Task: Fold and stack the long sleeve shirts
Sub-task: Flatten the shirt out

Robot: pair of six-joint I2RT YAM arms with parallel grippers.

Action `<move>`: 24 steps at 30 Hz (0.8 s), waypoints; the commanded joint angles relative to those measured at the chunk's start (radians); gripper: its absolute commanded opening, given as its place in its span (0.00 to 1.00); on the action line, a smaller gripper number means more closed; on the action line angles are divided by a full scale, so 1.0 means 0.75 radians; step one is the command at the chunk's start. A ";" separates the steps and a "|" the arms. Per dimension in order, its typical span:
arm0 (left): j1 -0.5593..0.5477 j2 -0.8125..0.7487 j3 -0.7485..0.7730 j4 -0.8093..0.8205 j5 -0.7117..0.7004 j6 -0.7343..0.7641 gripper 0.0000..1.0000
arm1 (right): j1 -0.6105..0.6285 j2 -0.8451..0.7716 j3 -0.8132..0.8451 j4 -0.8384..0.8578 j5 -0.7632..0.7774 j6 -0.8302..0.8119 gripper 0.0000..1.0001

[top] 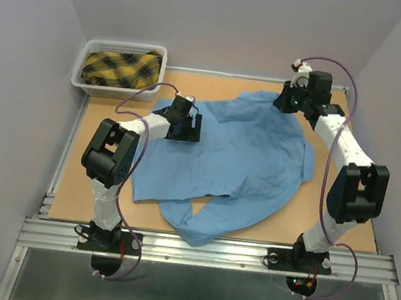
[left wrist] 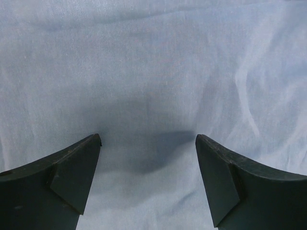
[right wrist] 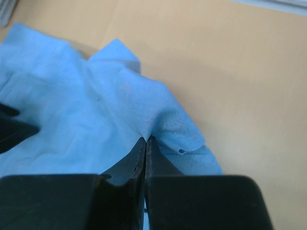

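Right wrist: right end effector (right wrist: 145,140) pinches shirt (right wrist: 120,100) (left end effector (left wrist: 148,138) gapes).

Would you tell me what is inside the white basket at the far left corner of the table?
A yellow and black plaid cloth fills the basket. Whatever lies beneath it, and the basket's floor, is covered and cannot be seen.

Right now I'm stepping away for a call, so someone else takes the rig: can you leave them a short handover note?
Left tool: open, poised low over the light blue shirt, gripping nothing.
Right tool: shut on the shirt's far edge.
Shirt: spread rumpled on the table, unfolded.
Basket far left holds a yellow plaid cloth.
Done: no fold yet. To do: fold, then stack.
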 commanded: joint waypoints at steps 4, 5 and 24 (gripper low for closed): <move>0.005 -0.053 -0.097 -0.067 0.042 -0.097 0.92 | 0.369 -0.452 -0.446 0.035 0.200 0.093 0.01; 0.005 -0.071 -0.117 -0.059 0.042 -0.105 0.92 | 0.412 -0.570 -0.584 0.037 0.213 0.152 0.01; 0.005 -0.867 -0.545 0.060 -0.111 -0.287 0.93 | 0.920 -1.011 -0.948 -0.363 0.292 0.721 0.71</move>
